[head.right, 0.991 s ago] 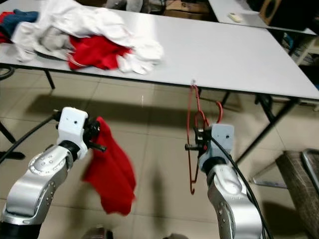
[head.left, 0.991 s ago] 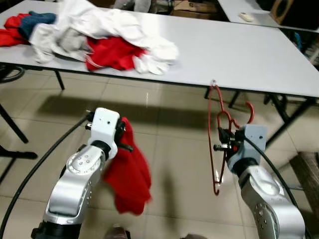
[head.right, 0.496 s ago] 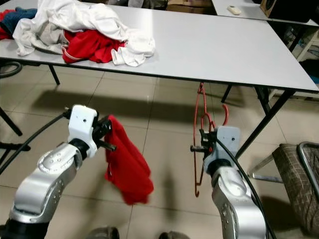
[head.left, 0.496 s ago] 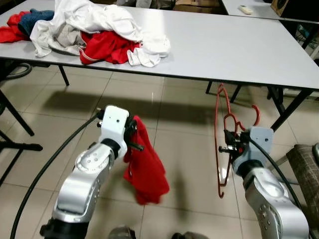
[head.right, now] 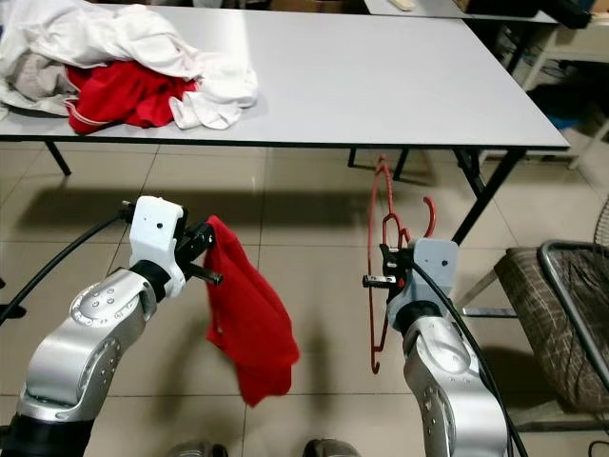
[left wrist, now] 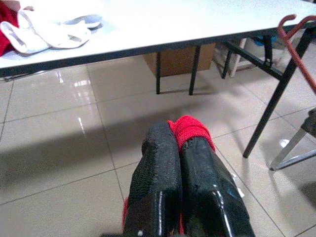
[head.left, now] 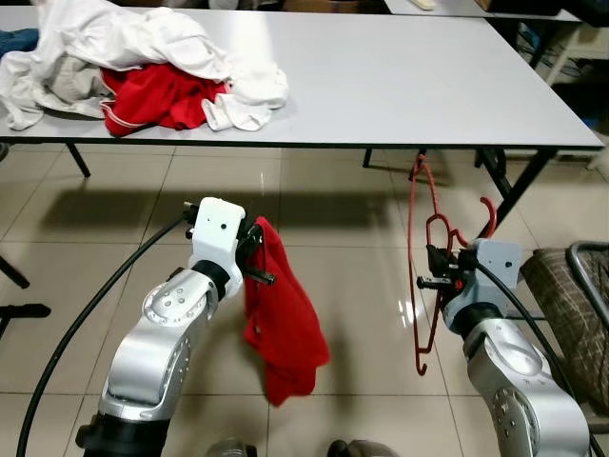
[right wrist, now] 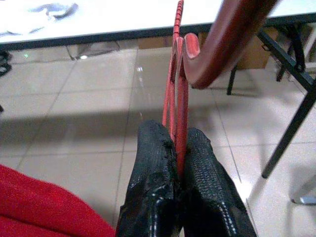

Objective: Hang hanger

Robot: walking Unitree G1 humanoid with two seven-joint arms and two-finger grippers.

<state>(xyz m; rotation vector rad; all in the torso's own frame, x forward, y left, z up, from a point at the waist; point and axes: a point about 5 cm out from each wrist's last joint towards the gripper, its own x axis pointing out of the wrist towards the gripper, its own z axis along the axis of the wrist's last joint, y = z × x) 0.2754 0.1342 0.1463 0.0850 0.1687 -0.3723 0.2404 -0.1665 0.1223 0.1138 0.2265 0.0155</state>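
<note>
A red plastic hanger (head.left: 422, 257) stands upright in front of the white table (head.left: 400, 86), one end of its frame near the table's front edge. My right gripper (head.left: 434, 273) is shut on the hanger's neck; in the right wrist view the black fingers (right wrist: 195, 173) pinch the red hanger (right wrist: 178, 98). To the left, my left gripper (head.left: 257, 268) is shut on a red cloth (head.left: 284, 328) that hangs down toward the tiled floor. In the left wrist view a fold of the red cloth (left wrist: 190, 129) sticks out between the closed fingers (left wrist: 158, 163).
A heap of white and red clothes (head.left: 133, 71) lies on the table's left part. Black table legs (head.left: 514, 186) stand behind the hanger. A brown plaid chair with a metal frame (head.left: 571, 286) is at the right. A black cable (head.left: 86, 324) runs along my left arm.
The camera has shifted, so the table and clothes sit further left and higher in view. Both grippers keep their hold; the red cloth has swung slightly.
</note>
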